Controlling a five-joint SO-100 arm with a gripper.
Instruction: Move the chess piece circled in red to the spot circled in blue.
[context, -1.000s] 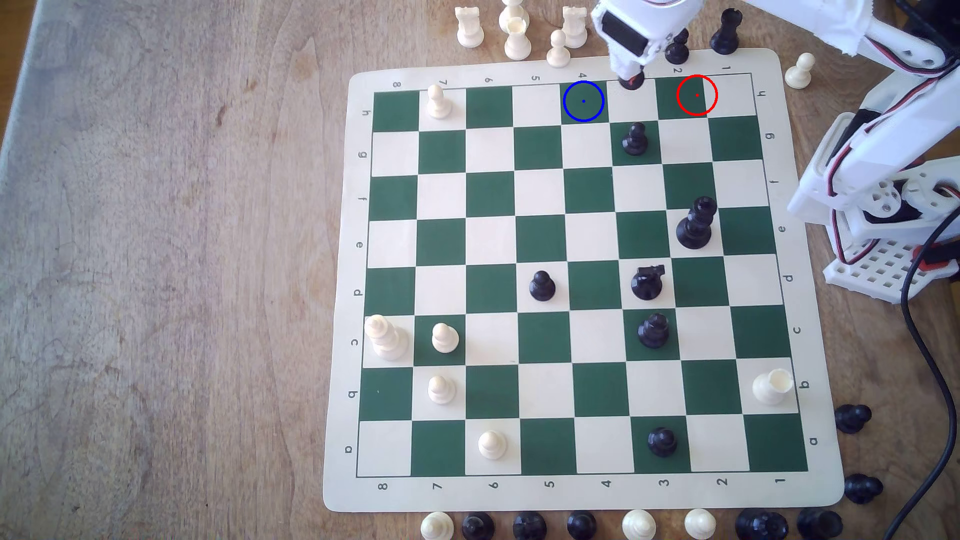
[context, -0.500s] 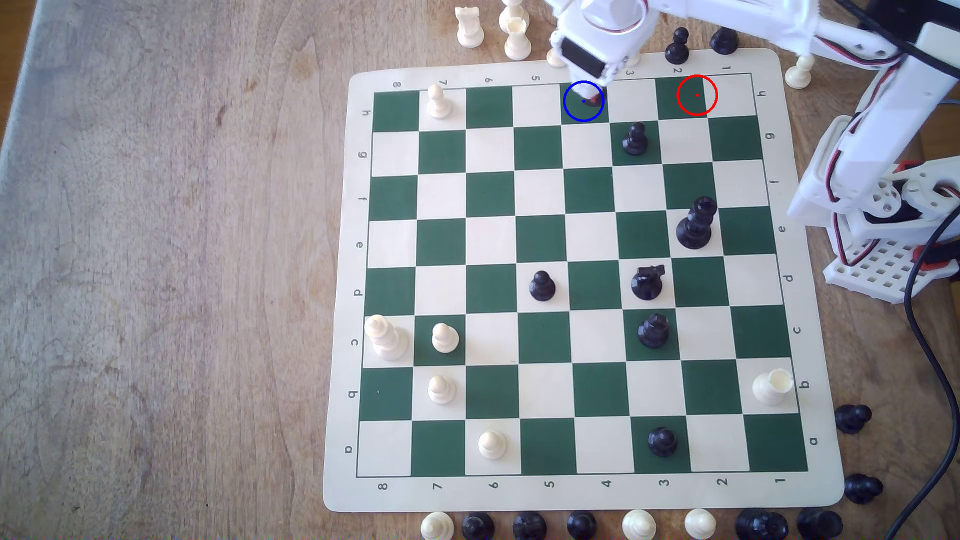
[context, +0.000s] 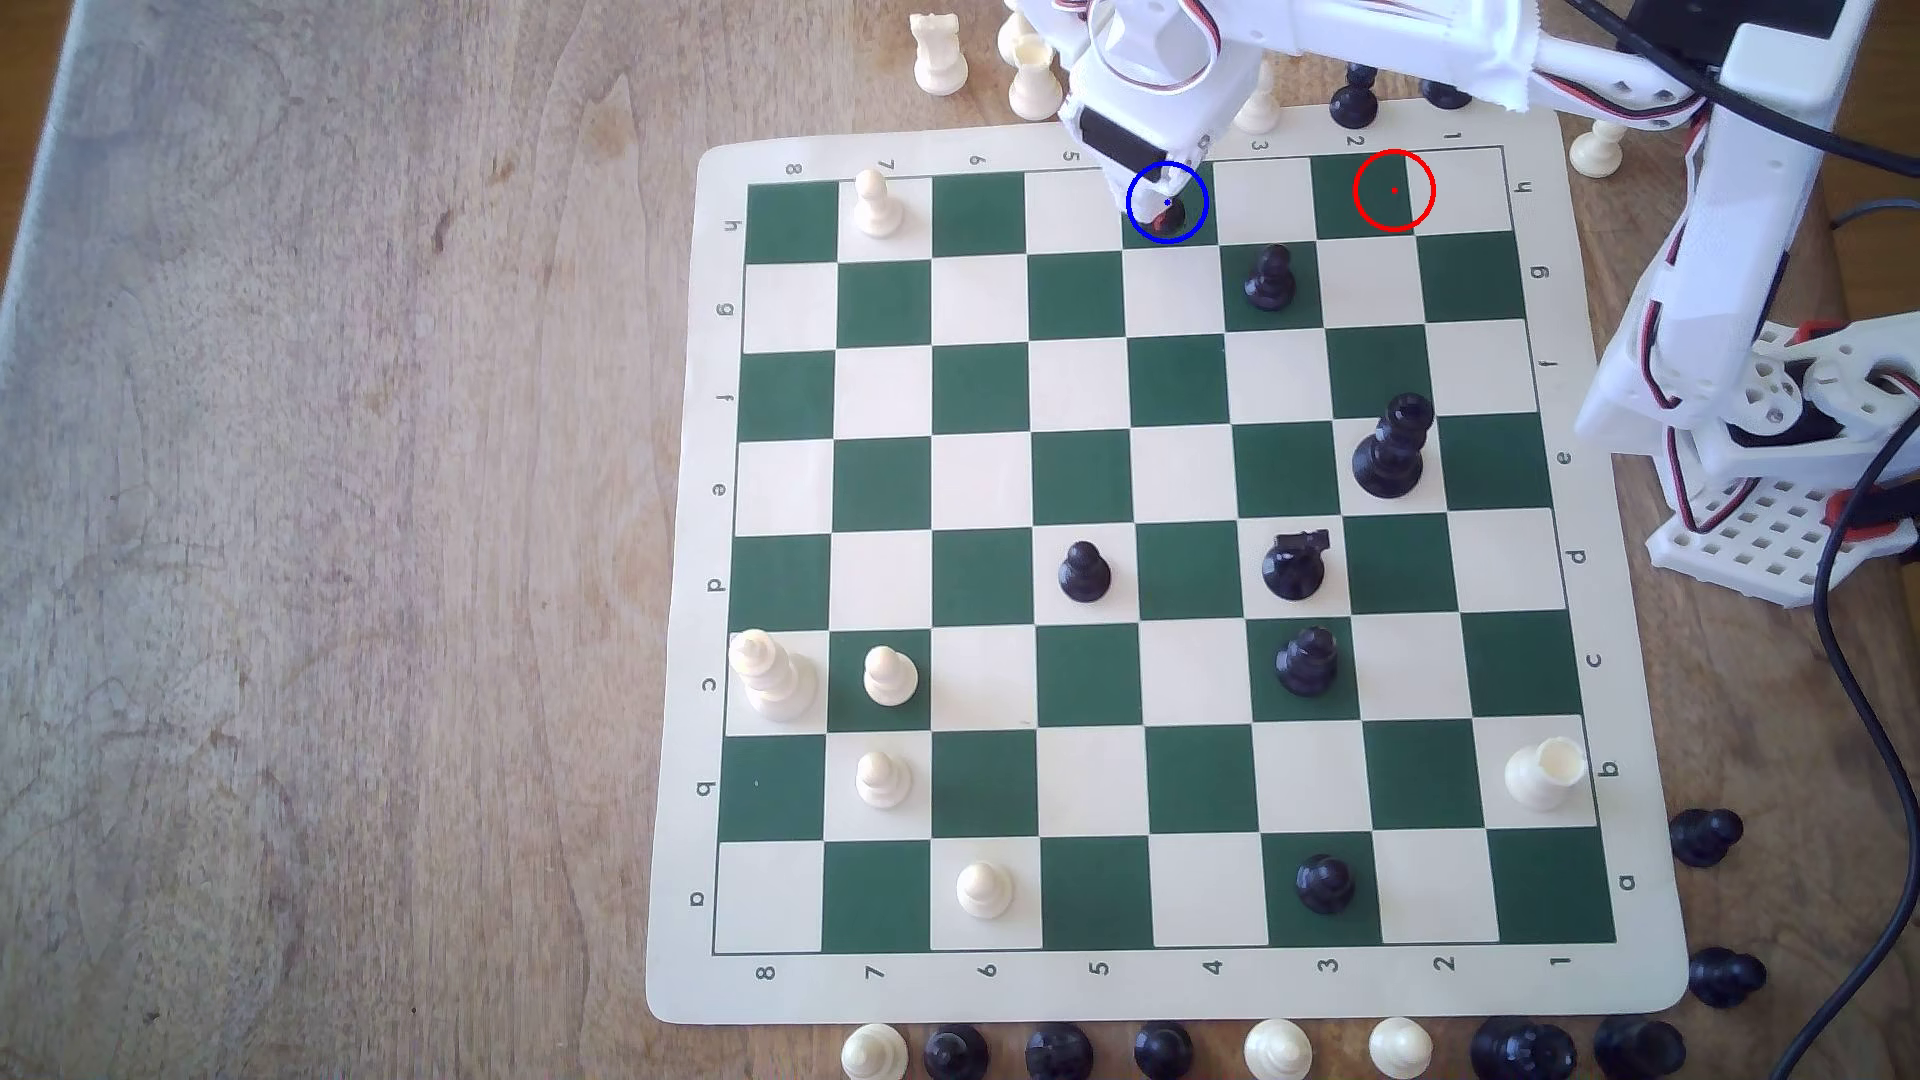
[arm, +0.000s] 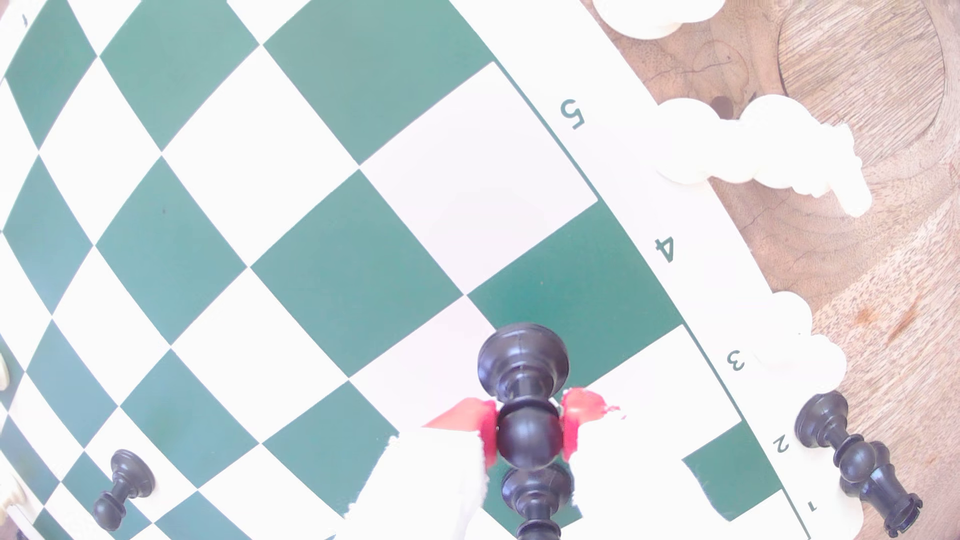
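The black pawn (arm: 527, 415) was held by its round head between the red pads (arm: 576, 415) of the end effector (context: 1162, 213), which was closed on it. In the exterior view the pawn (context: 1168, 216) sat inside the blue ring (context: 1167, 203) on the green square (context: 1195, 234) of column 4, at the far edge of the board (context: 686, 582). One second earlier the arm carried it over the white square of column 3, and half a second earlier it had just reached the ring, so the travel sideways seemed finished. In the wrist view the base of the pawn hung over this green square, but I could not tell if it touched the board already. The red ring (context: 1394, 190) on column 2 was empty. I judged that the remaining step was to lower a little and let go. The other black pawn (context: 1270, 278) stood on the next row, near but apart, and white pieces (context: 1029, 78) waited on the worktop (context: 312, 519) behind the board, so a straight lift afterwards looked safe.
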